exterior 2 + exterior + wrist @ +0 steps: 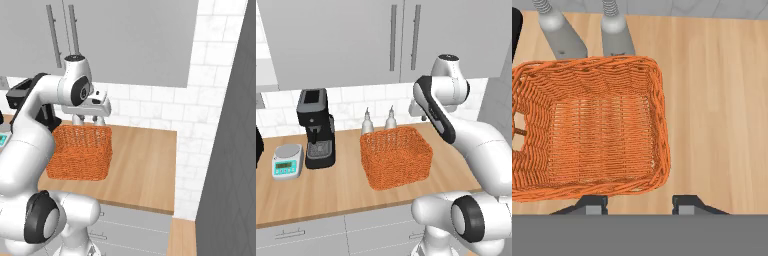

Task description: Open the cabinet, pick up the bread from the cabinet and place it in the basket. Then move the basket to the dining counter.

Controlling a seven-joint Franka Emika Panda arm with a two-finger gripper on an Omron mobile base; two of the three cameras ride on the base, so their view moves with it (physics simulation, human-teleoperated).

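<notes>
Cabinet (356, 40) doors are both shut above our worktop (331, 190), their long steel handles side by side, so we cannot see the bread. Below them our white arm (456, 125) reaches over the counter. The orange basket (396, 157) sits on the wood in front of two grey bottles (378, 121), right of the black coffee machine (317, 128) and the small scale (287, 161). Our gripper (639, 205) hangs above the basket's near rim, jaws apart and holding nothing.
</notes>
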